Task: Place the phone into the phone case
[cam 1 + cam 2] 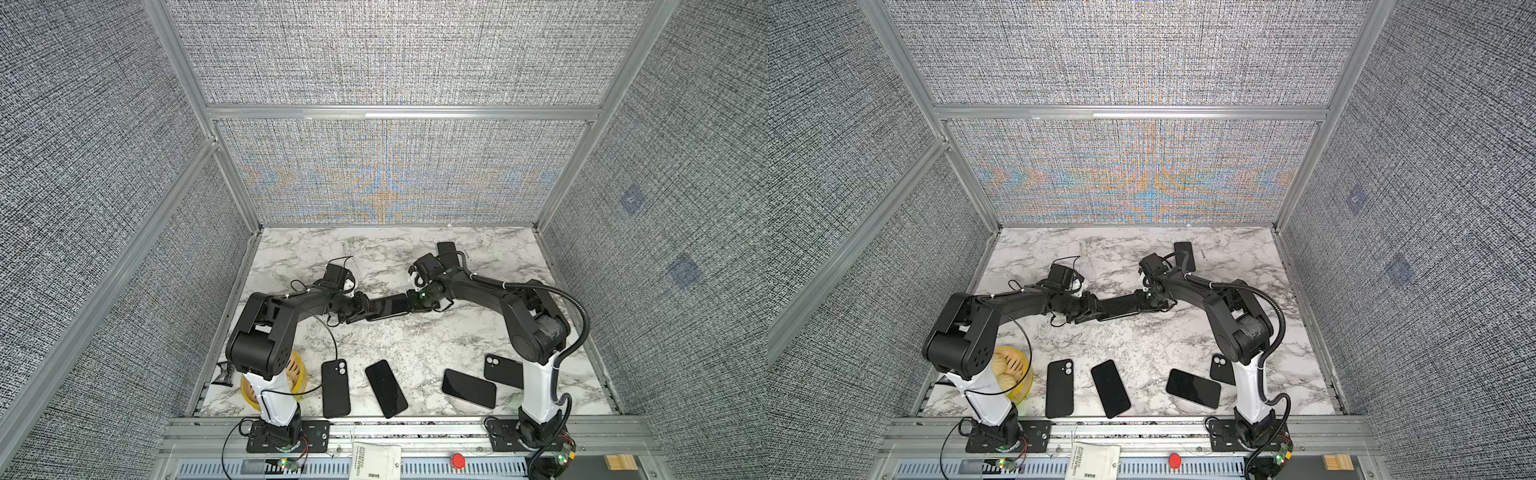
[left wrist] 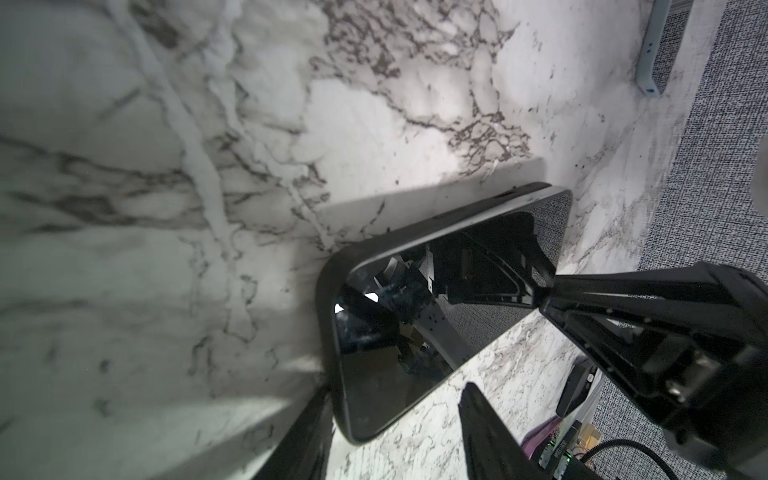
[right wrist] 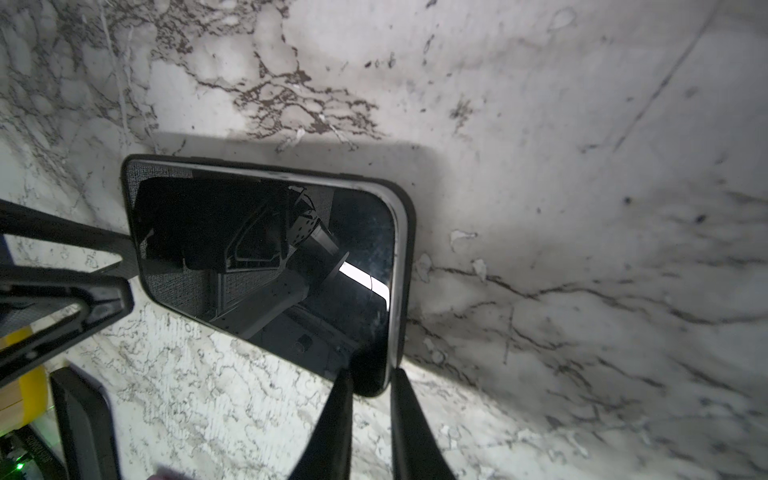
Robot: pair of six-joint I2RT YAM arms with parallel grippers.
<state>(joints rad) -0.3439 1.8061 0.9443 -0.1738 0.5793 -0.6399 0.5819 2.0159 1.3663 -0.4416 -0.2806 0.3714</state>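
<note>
1. Closest to where I stood, a white printed pouch [image 1: 376, 461] and a red button [image 1: 458, 460] sat on the near side of the front rail [image 1: 415, 432].
2. Just beyond the front rail, on the marble table [image 1: 374, 257], lay a black slab with two camera rings [image 1: 336, 388]. A spare phone [image 1: 385, 394] lay beside it, screen up.
3. Well back from the front rail, the phone [image 1: 388, 308] stretched crosswise between the two arms, its long side roughly parallel to the rail.
4. It was black, with a glossy screen that mirrored the arms and the woven wall.
5. It sat inside the phone case [image 3: 409, 232], which was matte black with a thick rounded rim. A thin pale metal edge showed between glass and rim at the end the right arm held.
6. A broad shadow fell on the marble behind it, and I couldn't tell whether it was lifted or leaning on the table.
7. The right gripper [image 3: 370, 380] was nearly closed, pinching one corner of the cased phone, with one finger on the glass and one on the outer rim.
8. The left gripper [image 2: 399, 388] stood about half spread across the opposite end. One finger [image 2: 309, 432] was against the case corner, and the other had bare marble between it and the edge, so it held nothing.
</note>
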